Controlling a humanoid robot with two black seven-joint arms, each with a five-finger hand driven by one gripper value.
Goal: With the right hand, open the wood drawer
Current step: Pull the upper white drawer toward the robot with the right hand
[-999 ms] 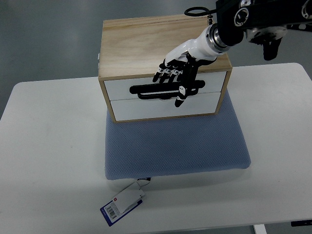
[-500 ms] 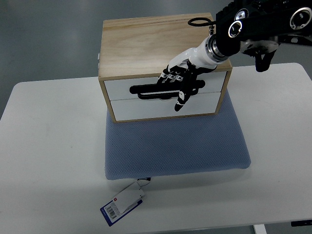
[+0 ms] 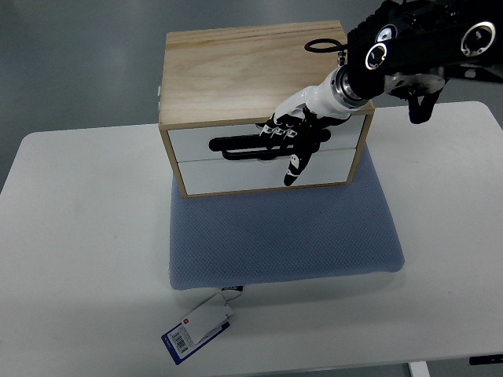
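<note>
A light wood cabinet [image 3: 236, 75] stands at the back of the table, its two white drawer fronts facing me. The upper drawer [image 3: 191, 141] carries a long black handle [image 3: 236, 144] and sits flush with the frame. My right hand [image 3: 289, 143], white with black fingers, reaches in from the upper right. Its fingers [image 3: 277, 130] are curled over the right half of the handle and the thumb points down across the lower drawer [image 3: 228, 174]. The left arm is out of the picture.
The cabinet's front rests on a blue padded mat [image 3: 283, 236] on the white table [image 3: 78, 236]. A blue and white tag [image 3: 196, 328] hangs off the mat's near left corner. A black cable loop [image 3: 324, 45] hangs from my right arm over the cabinet's top right.
My right hand has shifted a little to the right and down along the handle, with its fingers settling closer over the bar. The drawer front has not moved.
</note>
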